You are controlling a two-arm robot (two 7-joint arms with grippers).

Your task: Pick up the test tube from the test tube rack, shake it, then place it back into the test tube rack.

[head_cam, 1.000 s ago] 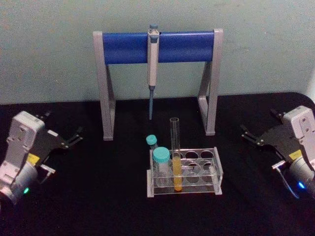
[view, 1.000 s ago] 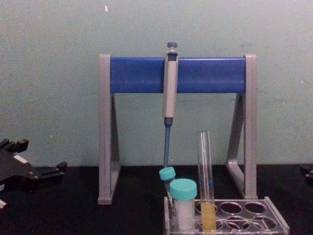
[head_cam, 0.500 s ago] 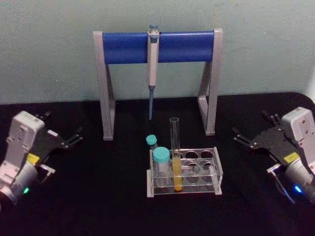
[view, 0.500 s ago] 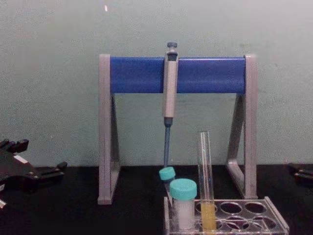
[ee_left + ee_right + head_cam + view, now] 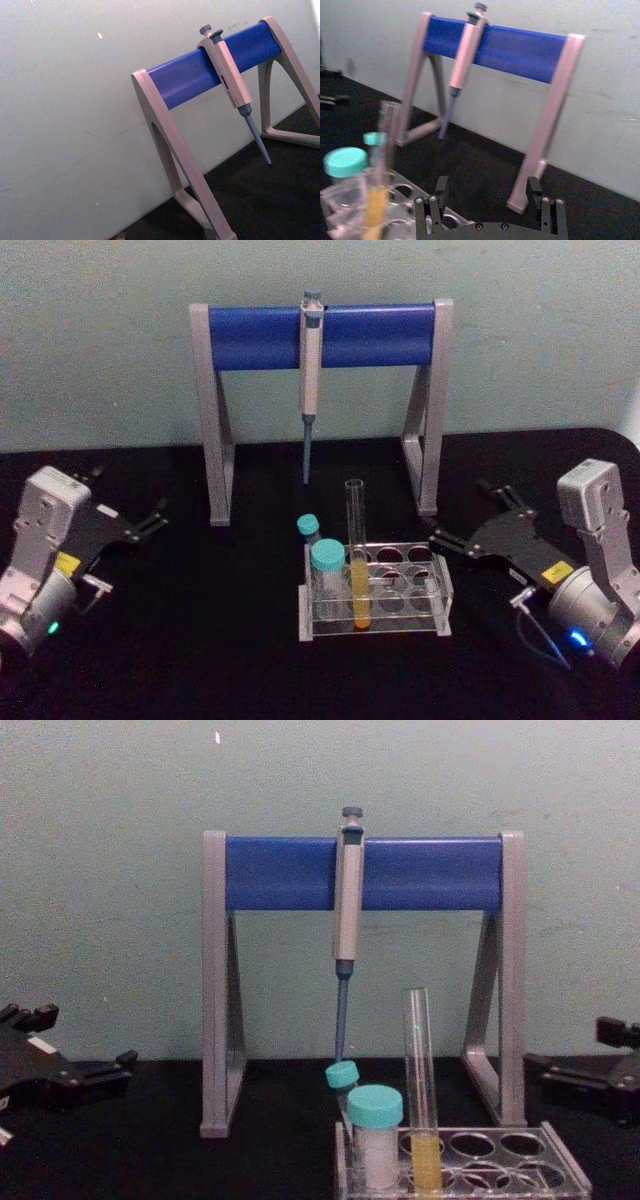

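The test tube (image 5: pixel 356 550) stands upright in the front row of the test tube rack (image 5: pixel 441 585), yellow-orange liquid in its lower part. It rises above the rack (image 5: pixel 560 1172) in the chest view as the tube (image 5: pixel 420 1080). My right gripper (image 5: pixel 461 510) is open, just right of the rack and level with it, touching nothing. From the right wrist, the open gripper (image 5: pixel 487 192) faces the tube (image 5: pixel 382 160) and rack (image 5: pixel 410 200) off to one side. My left gripper (image 5: pixel 130 495) rests open at the far left, also seen as the gripper (image 5: pixel 85 1040).
A grey-and-blue pipette stand (image 5: pixel 320 335) straddles the table behind the rack, with a pipette (image 5: pixel 310 380) hanging from its bar. Two teal-capped tubes (image 5: pixel 326 565) sit at the rack's left end. The stand's right leg (image 5: pixel 428 460) is close behind my right gripper.
My right gripper has moved left across the table, from near the right edge to just beside the rack. The left arm, tube and rack have not moved.
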